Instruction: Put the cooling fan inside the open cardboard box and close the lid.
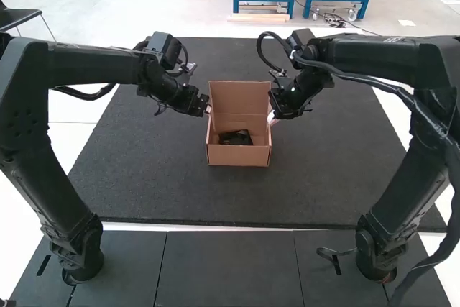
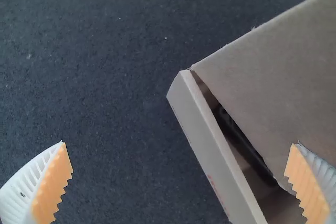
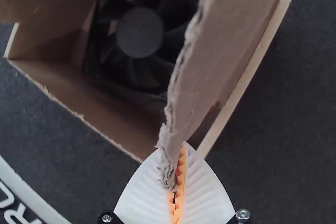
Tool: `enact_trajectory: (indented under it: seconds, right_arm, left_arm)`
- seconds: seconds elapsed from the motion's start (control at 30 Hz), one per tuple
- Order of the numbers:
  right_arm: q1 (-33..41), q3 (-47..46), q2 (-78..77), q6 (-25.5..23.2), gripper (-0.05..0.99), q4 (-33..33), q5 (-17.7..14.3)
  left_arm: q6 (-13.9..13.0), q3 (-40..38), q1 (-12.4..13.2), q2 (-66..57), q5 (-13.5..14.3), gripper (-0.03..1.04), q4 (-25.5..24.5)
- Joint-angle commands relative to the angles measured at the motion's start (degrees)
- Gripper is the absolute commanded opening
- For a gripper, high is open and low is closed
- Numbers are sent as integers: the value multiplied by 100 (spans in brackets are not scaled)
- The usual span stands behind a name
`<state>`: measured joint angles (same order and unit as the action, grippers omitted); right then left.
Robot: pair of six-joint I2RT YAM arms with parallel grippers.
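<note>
Standing nearest: the bases of the left arm [image 1: 43, 177] and the right arm [image 1: 410, 199] are seen at the near edge of the worktop [image 1: 230, 271], one at each side.
Mat: a dark, rough mat [image 1: 144, 177] is spread over the middle of the worktop, and the task's things are set on it.
Cardboard box: a small brown cardboard box [image 1: 237, 154] is placed upright near the mat's centre, between the two arms, with its top open.
Cooling fan: the black cooling fan [image 3: 139, 35] is laid flat on the floor of the box, blades facing up, and is enclosed by the walls on all sides.
Left gripper: the left gripper [image 1: 205, 108] is held at the box's left side near the far corner. Its jaws are spread wide. One of its white ribbed fingers [image 2: 50, 182] with an orange pad is seen over the bare mat outside the box, the other over the box's inner side, so the left wall is straddled. Whether cardboard is touched cannot be told.
Right gripper: the right gripper [image 3: 176, 169] is held at the box's right side. Its jaws are closed on the ragged edge of the right side flap [image 3: 220, 51], which is held standing above the right wall.
Lid: the lid [image 1: 239, 97] is seen raised upright along the box's far edge, not folded down.
</note>
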<state>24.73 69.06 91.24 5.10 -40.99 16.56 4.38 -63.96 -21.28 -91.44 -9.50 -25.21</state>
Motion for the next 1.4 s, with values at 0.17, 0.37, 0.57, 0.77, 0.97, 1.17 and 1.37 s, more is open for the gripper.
enact_trajectory:
  seconds: [0.17, 0.37, 0.57, 0.77, 0.97, 1.17, 1.37]
  right_arm:
    - [58, -200, -318, -62, -2, 91, 120]
    - [67, -437, -388, -53, -2, 215, 120]
    - [67, -639, -432, -27, -2, 355, 120]
    - [67, -771, -467, -9, -2, 408, 120]
    - [93, -771, -467, -36, -2, 425, 111]
    - [120, -665, -467, -317, 42, 478, 111]
    - [234, -340, -528, -185, 78, 74, 304]
  left_arm:
    - [54, 86, -26, 170, -87, 96, 69]
    - [54, 112, -26, 232, -79, 96, 51]
    - [54, 139, -17, 293, -70, 96, 34]
    - [45, 235, -17, 390, -70, 96, -1]
    - [1, 270, -8, 548, -17, 96, -283]
    - [-183, 288, 256, 882, 291, 96, -493]
    - [-254, 235, 590, 1102, 422, 96, -546]
